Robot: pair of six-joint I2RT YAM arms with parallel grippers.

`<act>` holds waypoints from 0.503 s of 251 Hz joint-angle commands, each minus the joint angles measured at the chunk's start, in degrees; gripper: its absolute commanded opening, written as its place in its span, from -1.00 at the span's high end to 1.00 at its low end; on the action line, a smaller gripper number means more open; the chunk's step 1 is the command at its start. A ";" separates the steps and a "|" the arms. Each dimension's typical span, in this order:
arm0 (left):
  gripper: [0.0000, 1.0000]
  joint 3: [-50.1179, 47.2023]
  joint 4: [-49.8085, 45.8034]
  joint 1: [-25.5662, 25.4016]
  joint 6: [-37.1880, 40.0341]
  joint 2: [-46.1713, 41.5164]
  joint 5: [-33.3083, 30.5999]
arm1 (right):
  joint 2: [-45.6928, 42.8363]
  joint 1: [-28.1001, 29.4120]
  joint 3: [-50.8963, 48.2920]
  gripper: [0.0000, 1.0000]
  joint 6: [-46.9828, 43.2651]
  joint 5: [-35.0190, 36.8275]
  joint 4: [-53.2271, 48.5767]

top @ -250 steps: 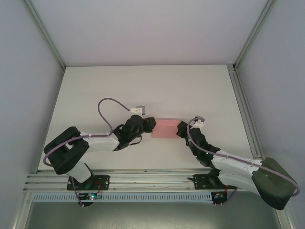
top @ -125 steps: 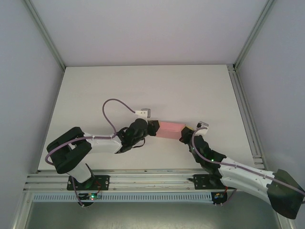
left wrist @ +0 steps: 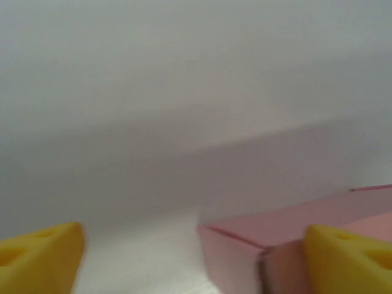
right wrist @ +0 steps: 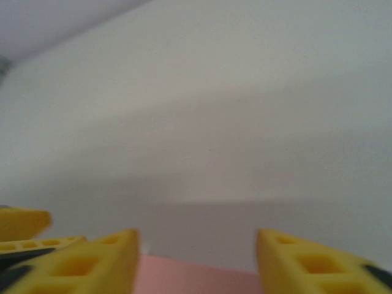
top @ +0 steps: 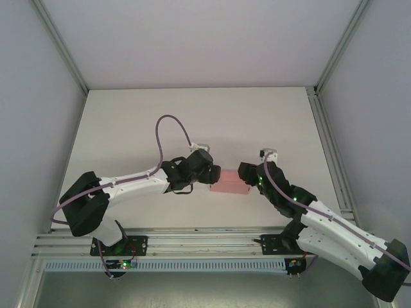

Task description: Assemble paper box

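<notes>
Matt pink paper box (top: 230, 182), smooth white table (top: 192, 115), yellow fingertips (left wrist: 40, 254) perhaps plastic.

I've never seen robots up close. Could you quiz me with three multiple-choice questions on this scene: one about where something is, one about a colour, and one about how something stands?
1. Where does the pink paper box lie?
A. at the far left corner
B. on the table, between the two pincers
C. on top of the right arm

2. What colour are the left pincer's fingertips?
A. green
B. red
C. yellow

3. How do the right pincer's fingers stand?
A. spread apart
B. pressed tightly together
C. folded back out of sight

Answers:
1 B: the top view shows the box midway between both pincers.
2 C: the left wrist view shows two yellow tips.
3 A: the right wrist view shows a wide gap with pink card in it.
</notes>
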 commanded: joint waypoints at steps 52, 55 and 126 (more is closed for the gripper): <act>-1.00 3.58 -13.74 14.79 -1.11 -9.78 3.51 | 11.05 -2.33 14.89 -0.97 -45.24 -30.78 -12.28; -1.00 3.23 -13.84 15.69 -1.47 -10.34 3.21 | 11.27 -2.20 15.28 -0.96 -46.54 -30.96 -12.72; -1.00 -5.48 -22.04 24.99 -2.73 -24.18 -7.96 | 15.05 -1.66 14.61 -0.97 -81.51 -28.82 -17.19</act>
